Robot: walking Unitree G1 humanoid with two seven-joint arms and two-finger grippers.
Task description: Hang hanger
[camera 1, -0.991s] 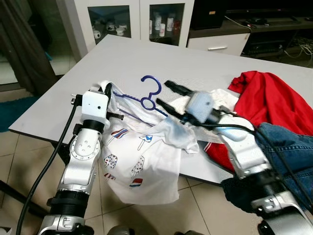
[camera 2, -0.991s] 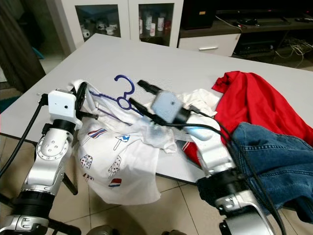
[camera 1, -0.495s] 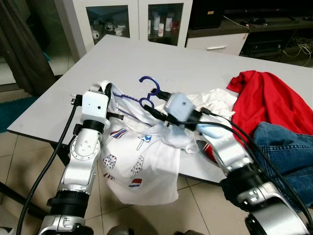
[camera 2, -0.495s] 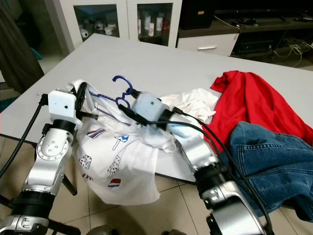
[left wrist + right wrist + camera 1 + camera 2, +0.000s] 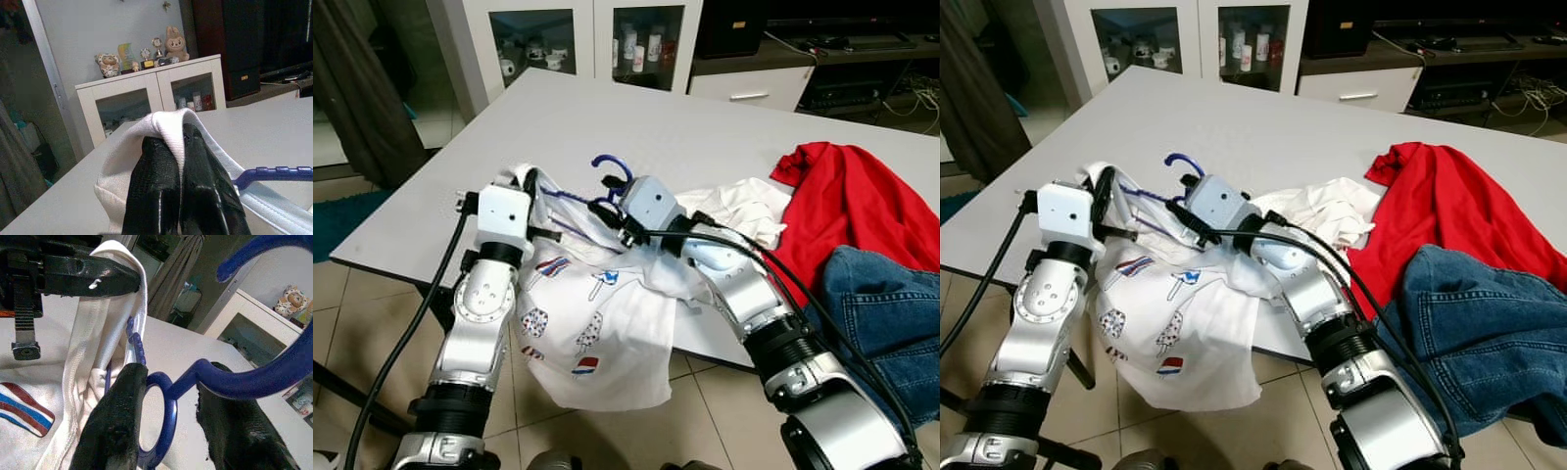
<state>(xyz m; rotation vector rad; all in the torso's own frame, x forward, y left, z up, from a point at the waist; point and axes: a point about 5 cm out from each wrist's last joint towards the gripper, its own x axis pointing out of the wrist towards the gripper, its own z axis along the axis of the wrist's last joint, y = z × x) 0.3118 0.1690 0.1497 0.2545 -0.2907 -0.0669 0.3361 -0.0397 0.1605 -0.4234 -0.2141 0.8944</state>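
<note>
Right gripper (image 5: 168, 431) is sitting at the neck of the blue plastic hanger (image 5: 610, 168), fingers parted, one black finger (image 5: 115, 426) on each side of the stem just under the hook; they are straddling it, not yet pinching, though one pad looks to be touching the small ring below the hook. Left gripper (image 5: 178, 161) is pinching a fold of the white printed T-shirt (image 5: 597, 323) at its collar, fingers squeezed together on the cloth, holding the garment up near the table's (image 5: 705, 117) front edge while the shirt body is draping over that edge toward the tiled floor (image 5: 705, 421). The hanger is hanging above the table partly threaded into the shirt, hook pointing away from the robot. Beside it, toward the right edge, a crumpled white cloth (image 5: 744, 206), a red garment (image 5: 847, 211) and blue jeans (image 5: 886, 323) are piling up. Risks, as I judge them: closing off-centre on the round stem could make it squirt sideways or rotate; lifting while the left grip slackens could pull the hanger arm out of the collar; the hanging weight could drag the shirt off the table.
</note>
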